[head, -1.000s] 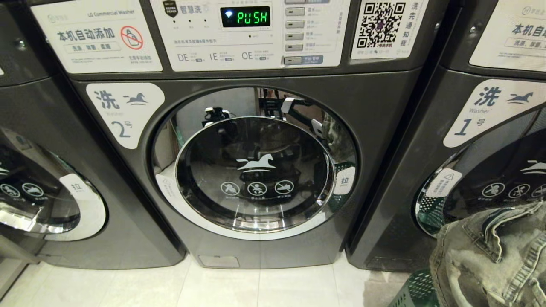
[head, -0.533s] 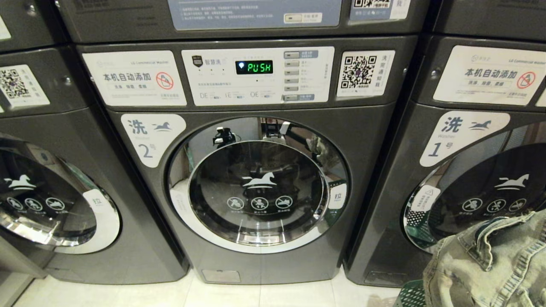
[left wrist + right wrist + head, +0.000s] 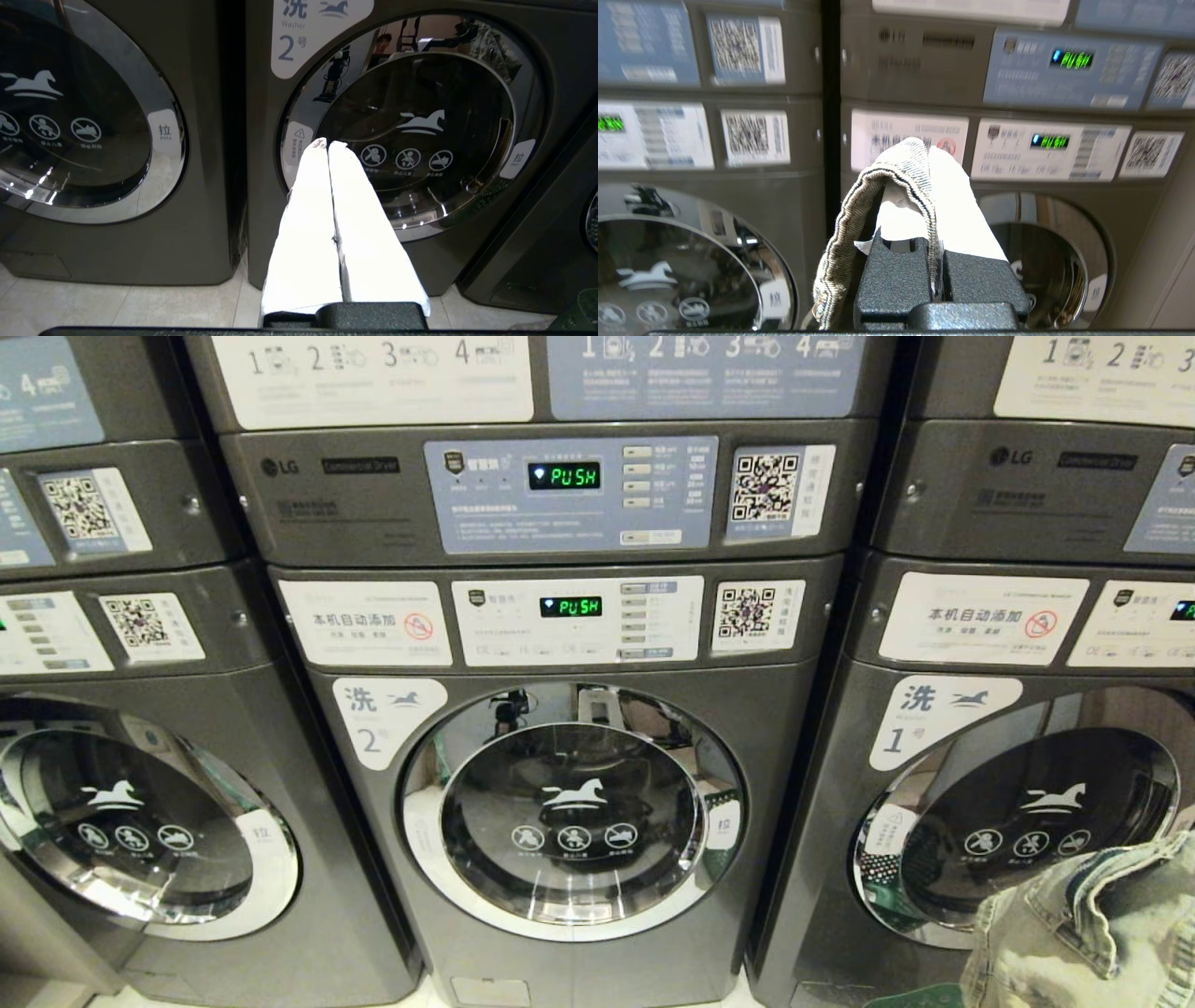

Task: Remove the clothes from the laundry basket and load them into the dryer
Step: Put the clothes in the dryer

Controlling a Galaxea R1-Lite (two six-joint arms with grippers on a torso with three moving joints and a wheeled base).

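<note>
Right gripper (image 3: 924,154) was clamped on the denim garment (image 3: 859,210); left gripper (image 3: 327,145), at six o'clock, was closed empty. The garment's loose hem could have snagged on a washer door (image 3: 569,812) at twelve o'clock.

Dark grey metallic washers (image 3: 579,859) with chrome door rings (image 3: 560,924) and black glass carrying white horse logos. White label panels (image 3: 364,623) printed in dark characters, one with a red prohibition sign; pale blue panel (image 3: 569,495) on the dryer above. Green "PUSH" digits on black displays (image 3: 564,476). Black-and-white QR codes (image 3: 764,487). Faded grey-green denim garment (image 3: 1083,943) — lighter stitched seams, worn edges. White fingers (image 3: 327,210) on the left claw (image 3: 328,144), black base. Right claw (image 3: 920,158) white too, black-mounted — draped in the same washed denim. Pale cream floor tiles (image 3: 117,303).
</note>
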